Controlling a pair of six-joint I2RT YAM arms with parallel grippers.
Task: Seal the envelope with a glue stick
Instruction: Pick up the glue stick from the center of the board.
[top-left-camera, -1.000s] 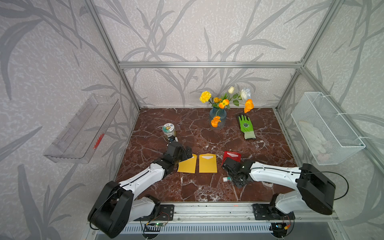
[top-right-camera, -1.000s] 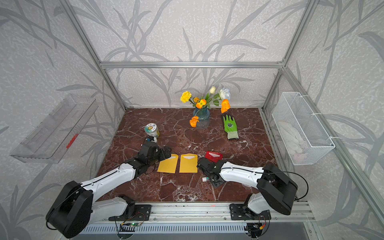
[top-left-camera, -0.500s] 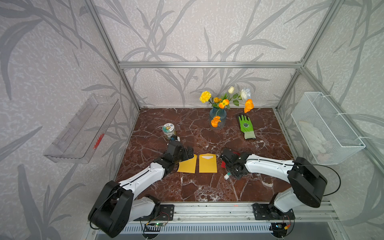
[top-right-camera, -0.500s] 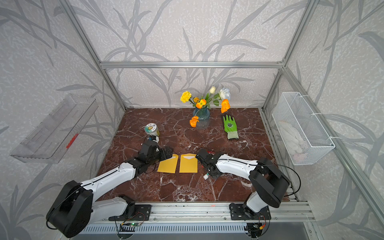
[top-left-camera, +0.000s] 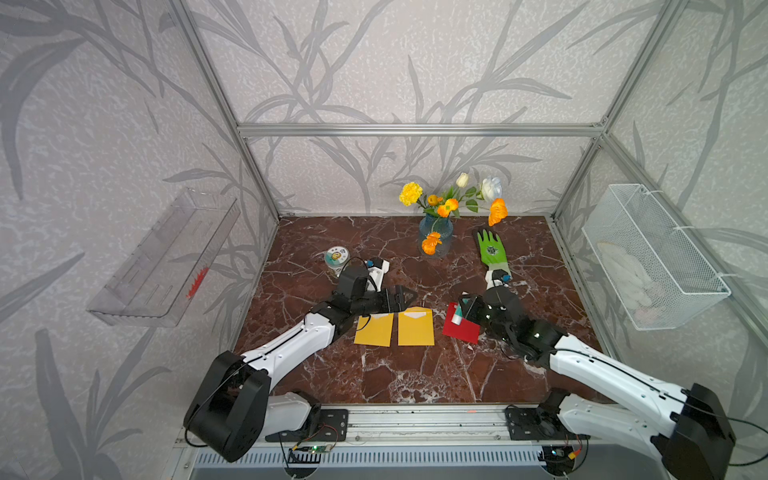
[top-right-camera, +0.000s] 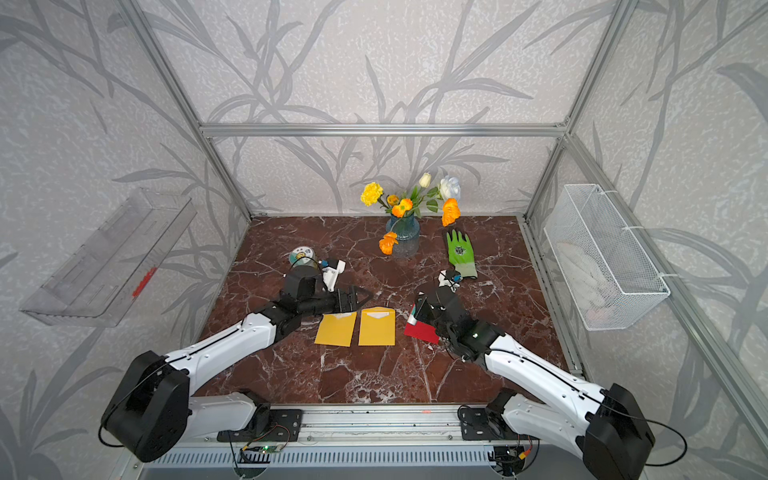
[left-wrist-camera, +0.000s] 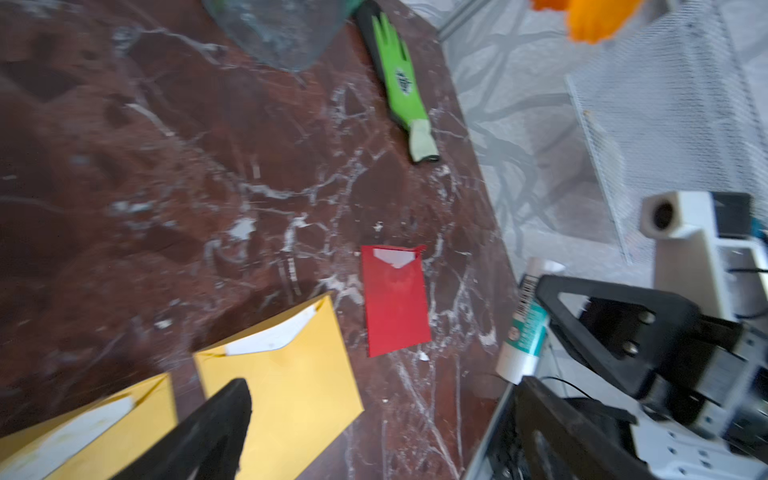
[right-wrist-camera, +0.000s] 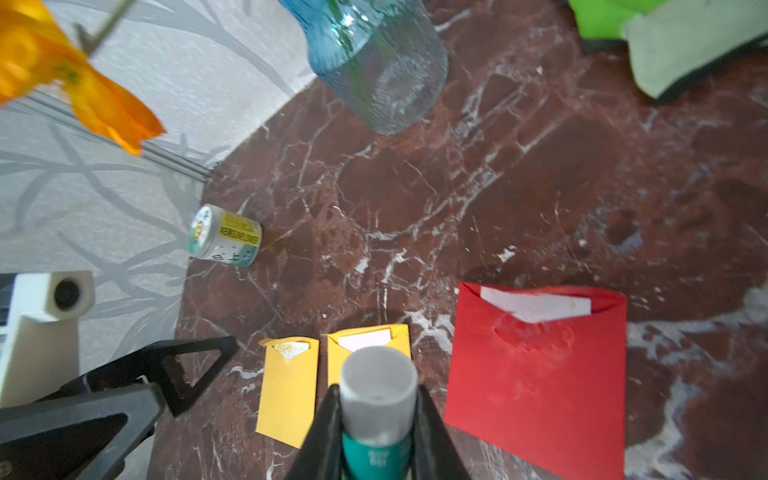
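My right gripper (right-wrist-camera: 376, 415) is shut on the glue stick (right-wrist-camera: 378, 390), a white tube with a teal-green band, its white end pointing away from the wrist. In both top views the glue stick (top-left-camera: 457, 316) hangs over the far-left part of a red envelope (top-left-camera: 461, 330) whose flap is open. Left of it lie two yellow envelopes (top-left-camera: 374, 329) (top-left-camera: 415, 327), side by side, white paper showing at their mouths. My left gripper (top-left-camera: 400, 297) stands open just behind the yellow envelopes with nothing between its fingers. In the left wrist view the glue stick (left-wrist-camera: 524, 328) shows upright beside the red envelope (left-wrist-camera: 395, 303).
A blue glass vase (top-left-camera: 435, 237) of flowers stands at the back, a green glove (top-left-camera: 492, 249) to its right. A small round jar (top-left-camera: 336, 257) sits behind the left arm. A wire basket (top-left-camera: 652, 257) hangs on the right wall, a clear tray (top-left-camera: 166, 262) on the left wall.
My right gripper closed on the glue stick near the table's front and carried it up and back over the red envelope. The left arm has moved up and to the right.
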